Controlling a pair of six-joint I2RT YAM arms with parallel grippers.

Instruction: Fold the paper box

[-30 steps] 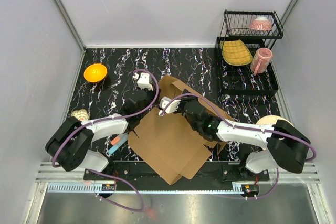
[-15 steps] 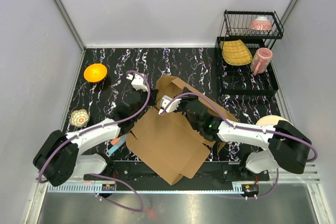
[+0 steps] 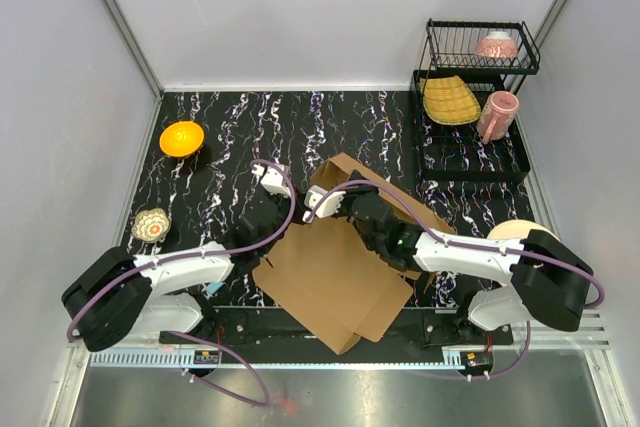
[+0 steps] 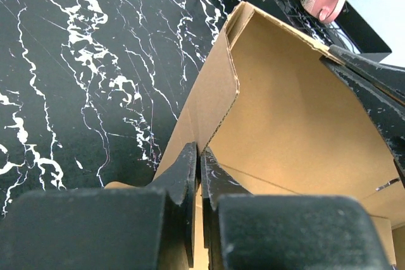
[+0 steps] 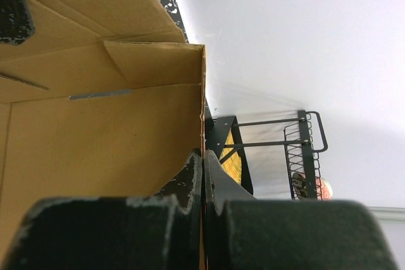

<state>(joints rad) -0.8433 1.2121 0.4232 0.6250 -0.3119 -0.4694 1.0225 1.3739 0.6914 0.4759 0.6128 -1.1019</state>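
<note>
The paper box [image 3: 335,277] is a large brown cardboard mailer lying half unfolded on the black marbled table, with a panel raised at its far end. My left gripper [image 3: 283,209] is shut on the edge of a raised side flap [image 4: 209,102] at the box's left. My right gripper [image 3: 340,205] is shut on the top edge of the raised panel [image 5: 204,118]. In both wrist views the cardboard edge sits pinched between the black fingers.
An orange bowl [image 3: 181,138] sits at the far left, a patterned small bowl [image 3: 151,224] nearer. A black dish rack [image 3: 470,122] at the far right holds a yellow plate, a pink mug [image 3: 498,114] and a pink bowl. A pale round object [image 3: 517,230] lies by the right arm.
My left gripper moved right and nearer, closing onto the box's left flap. The box shifted slightly right and toward the near edge, with the far panel standing more upright.
</note>
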